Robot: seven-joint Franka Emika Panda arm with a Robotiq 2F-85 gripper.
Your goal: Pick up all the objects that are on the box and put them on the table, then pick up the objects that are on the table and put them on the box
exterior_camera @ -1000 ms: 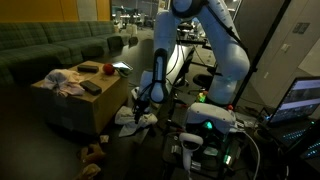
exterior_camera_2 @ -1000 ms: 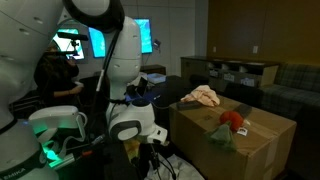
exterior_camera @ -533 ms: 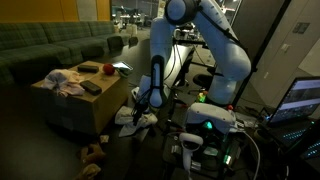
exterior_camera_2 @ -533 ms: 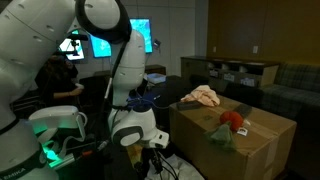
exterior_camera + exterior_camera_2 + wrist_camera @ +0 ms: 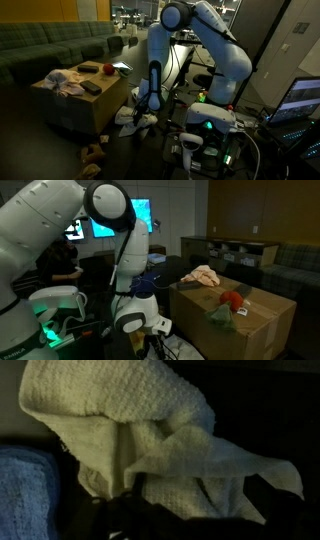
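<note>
While hanging low beside the box (image 5: 72, 108), keeps the claw (image 5: 143, 104) released, jaws spread wide and with nothing seen between them. Hovers right over a crumpled white cloth (image 5: 130, 430) that fills most of the wrist view; cannot tell whether touching it or just above. Shows a blue cloth (image 5: 25, 480) just beside that one, at the left edge of the wrist view. Leaves the white cloth heaped on the dark worktop (image 5: 118, 133), at the foot of the box.

Compared with a second ago, holds the claw a little lower, with the same wide jaws and the same heap of cloth beneath. Differs higher up: has brought the elbow of the arm (image 5: 172, 16) slightly lower in both exterior views, keeping the forearm nearly upright above the claw.

Further out, carries on the box top a pinkish-white cloth (image 5: 205, 276), a red ball (image 5: 232, 298), a teal cloth (image 5: 222, 318) and two flat black pieces (image 5: 90, 87), none shifted since. Finds a brown plush toy (image 5: 93, 152) lying apart on the worktop in front of the box. Ends beyond the box at a dark green sofa (image 5: 50, 45).
</note>
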